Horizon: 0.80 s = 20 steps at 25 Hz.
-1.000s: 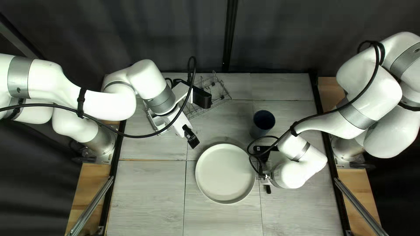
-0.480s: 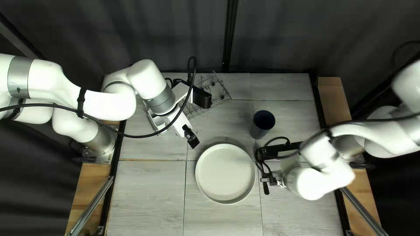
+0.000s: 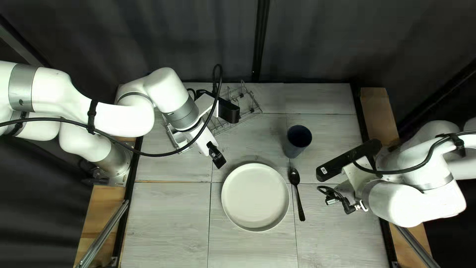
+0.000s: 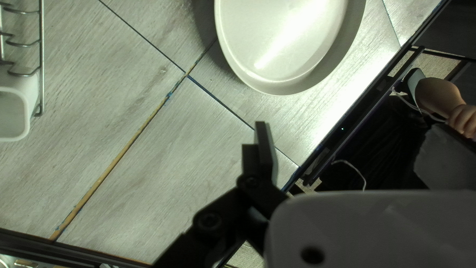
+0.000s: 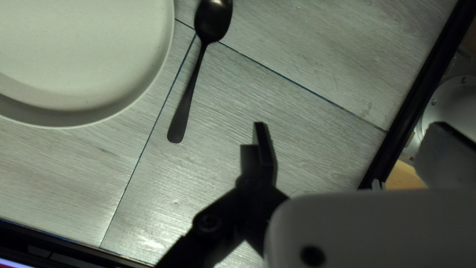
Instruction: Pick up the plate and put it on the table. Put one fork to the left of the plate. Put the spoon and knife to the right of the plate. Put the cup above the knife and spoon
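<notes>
Just right of the round white plate [image 3: 255, 196], which lies flat on the grey wood-grain worktop [image 3: 171, 223], you find the slim black spoon [image 3: 297, 193]. It lies alongside the plate's rim, close to it but apart, with its bowl toward the far edge and its handle toward the near edge. Beyond the spoon's bowl, to the far right of the plate, the dark blue cup [image 3: 298, 140] stands upright, clear of the rim. Your right pincer [image 5: 293, 156] hangs to the right of the plate, past the spoon, wide open and holding nothing; the spoon's handle end is ahead of its finger, not touching. Your left pincer [image 3: 217, 156] hovers just off the plate's far-left rim, also wide open and empty. Farther out on that far-left side of the plate stands the wire dish rack [image 3: 238, 108], with a white holder [image 4: 15, 108] against its wire.
</notes>
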### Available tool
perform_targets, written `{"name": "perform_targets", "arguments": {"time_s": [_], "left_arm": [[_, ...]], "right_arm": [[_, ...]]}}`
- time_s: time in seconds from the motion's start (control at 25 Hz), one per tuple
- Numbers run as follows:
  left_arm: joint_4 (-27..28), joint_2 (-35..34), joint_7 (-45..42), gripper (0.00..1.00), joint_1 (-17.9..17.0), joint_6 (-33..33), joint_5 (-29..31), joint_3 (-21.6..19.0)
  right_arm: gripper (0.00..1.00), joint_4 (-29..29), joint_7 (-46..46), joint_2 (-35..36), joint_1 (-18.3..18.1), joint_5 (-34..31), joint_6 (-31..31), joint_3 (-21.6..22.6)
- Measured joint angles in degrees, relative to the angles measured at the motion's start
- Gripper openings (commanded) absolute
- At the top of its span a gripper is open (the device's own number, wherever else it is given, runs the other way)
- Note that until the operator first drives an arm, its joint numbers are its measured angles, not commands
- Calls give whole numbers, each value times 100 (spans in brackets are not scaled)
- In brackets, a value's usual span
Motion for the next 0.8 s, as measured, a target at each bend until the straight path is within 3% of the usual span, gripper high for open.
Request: {"name": "perform_targets", "arguments": {"time_s": [0.16,0.28,0.4,0.8], "left_arm": [[73,-1398,-384,100,132,1215,496,74],[438,-2081,-427,100,259,2209,1109,241],[744,-2179,-224,100,336,2617,1547,347],[1140,-1652,880,100,303,3031,2398,532]], "right_arm": [[100,-226,-653,-287,252,14,-29,-315],[100,-493,-1306,-598,509,41,-103,-675],[100,-682,-1670,-761,676,58,-240,-847],[100,-1024,-2958,-1111,1018,51,-607,-1552]]}}
